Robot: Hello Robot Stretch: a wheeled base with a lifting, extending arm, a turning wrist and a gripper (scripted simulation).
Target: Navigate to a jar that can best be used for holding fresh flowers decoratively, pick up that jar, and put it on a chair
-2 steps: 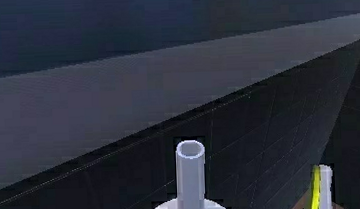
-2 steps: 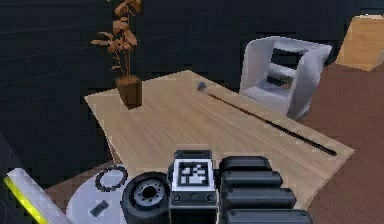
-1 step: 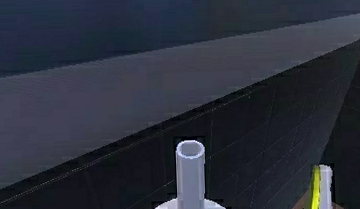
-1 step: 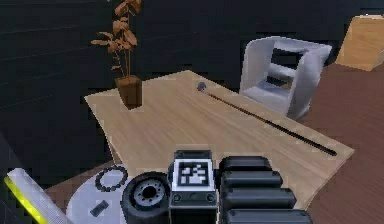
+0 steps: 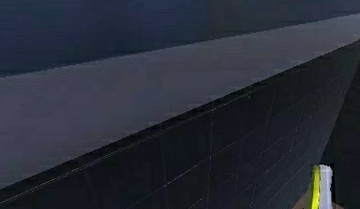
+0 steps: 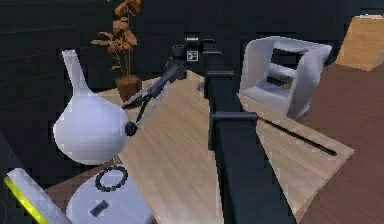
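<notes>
In the arm side view a pale, round-bellied jar with a long thin neck [image 6: 88, 122] hangs at the far end of my gripper [image 6: 133, 122], clear of the wooden surface [image 6: 180, 145] and the dark floor. The gripper holds this jar. The dark arm [image 6: 235, 140] rises from the bottom edge to the white marker square [image 6: 192, 52]. A white chair [image 6: 285, 70] with a hollow shell back stands farther out, at the upper right beyond the arm.
A potted plant with rust-brown leaves [image 6: 120, 45] stands past the gripper. A thin black rod [image 6: 300, 135] lies on the wood near the chair. A tan wooden piece [image 6: 365, 40] is at the top right. Ahead, a dark tiled face under a grey band [image 5: 138, 94] blocks the forward view.
</notes>
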